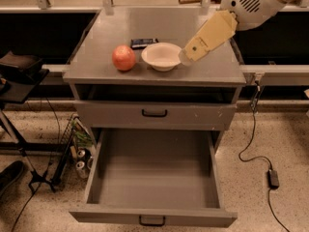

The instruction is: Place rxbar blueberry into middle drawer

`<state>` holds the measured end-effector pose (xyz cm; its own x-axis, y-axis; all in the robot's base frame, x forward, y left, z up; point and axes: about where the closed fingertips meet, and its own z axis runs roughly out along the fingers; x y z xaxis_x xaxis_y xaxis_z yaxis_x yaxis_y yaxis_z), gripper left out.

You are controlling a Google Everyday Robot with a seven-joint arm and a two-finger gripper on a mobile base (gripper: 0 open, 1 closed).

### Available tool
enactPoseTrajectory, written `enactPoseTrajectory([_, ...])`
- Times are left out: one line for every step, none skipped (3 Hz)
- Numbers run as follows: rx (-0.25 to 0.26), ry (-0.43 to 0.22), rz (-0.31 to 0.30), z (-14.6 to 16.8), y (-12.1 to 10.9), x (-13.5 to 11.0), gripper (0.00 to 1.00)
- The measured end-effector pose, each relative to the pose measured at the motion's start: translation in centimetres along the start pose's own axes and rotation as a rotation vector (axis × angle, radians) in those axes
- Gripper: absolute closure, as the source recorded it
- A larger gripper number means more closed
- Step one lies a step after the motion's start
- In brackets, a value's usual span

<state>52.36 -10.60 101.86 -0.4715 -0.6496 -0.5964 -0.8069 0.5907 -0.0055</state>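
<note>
1. The middle drawer is pulled well out at the bottom, so the drop-off place is ready. The upper drawer above it is shut.
2. A red fruit sits toward the front left of the cabinet top. It has no part in the job and should not be nudged.
3. The snack bar lies flat on the cabinet top, behind the fruit and the bowl and near the bowl's back rim. Nothing is touching it.
4. The white bowl stands just right of the fruit, between the bar and the arm.
5. The gripper hangs at the bowl's right rim, slanting down from the upper right. It is not on the bar, and I cannot tell whether it is released or clenched.
6. The step in hand looks like the reach. A good approach would pass above or behind the bowl and come straight down over the bar. The bar is thin, so take it low, across its narrow sides.
</note>
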Motion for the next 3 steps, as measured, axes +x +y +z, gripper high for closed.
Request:
enactPoseTrajectory([0.030,-0.014,0.083,0.5,-0.7,-0.4,0.00])
enactPoseTrajectory([0.102,-0.061,0.237,2.7,-3.2,-2.4,0.00])
enactPoseTrajectory([0.202,-0.116,0.334,4.7,-5.5,-5.6,0.00])
